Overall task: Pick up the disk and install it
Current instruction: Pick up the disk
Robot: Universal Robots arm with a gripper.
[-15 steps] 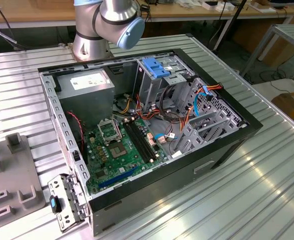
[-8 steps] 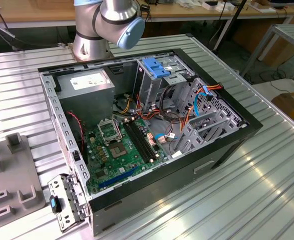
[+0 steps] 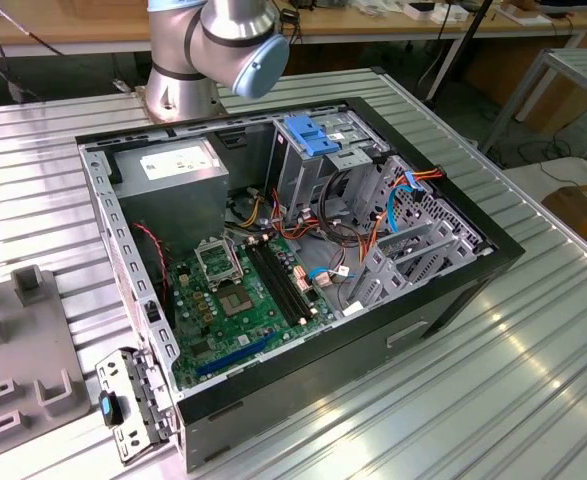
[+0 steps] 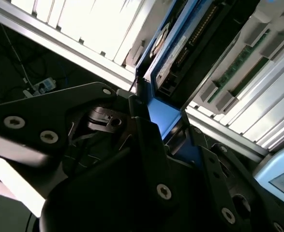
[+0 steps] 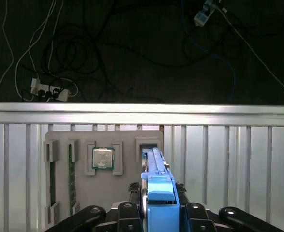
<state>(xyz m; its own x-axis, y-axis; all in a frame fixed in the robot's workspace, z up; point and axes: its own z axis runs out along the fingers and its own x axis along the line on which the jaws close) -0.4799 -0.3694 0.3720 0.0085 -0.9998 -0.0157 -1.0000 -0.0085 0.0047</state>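
My end effector (image 5: 160,215) is clamped on the disk (image 5: 155,169), across its blue bracket. The disk hangs upright directly beneath me, its long axis running from my grip down toward a slot in the grey tray (image 5: 127,193) on the surface (image 5: 229,159).

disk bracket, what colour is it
Bright blue; the disk bracket shows best in the first wrist view.

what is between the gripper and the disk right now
Nothing visible. In the first wrist view the gripper sits right at the disk, which is held in the air, clear of the grey holder, with no cable or part between them.
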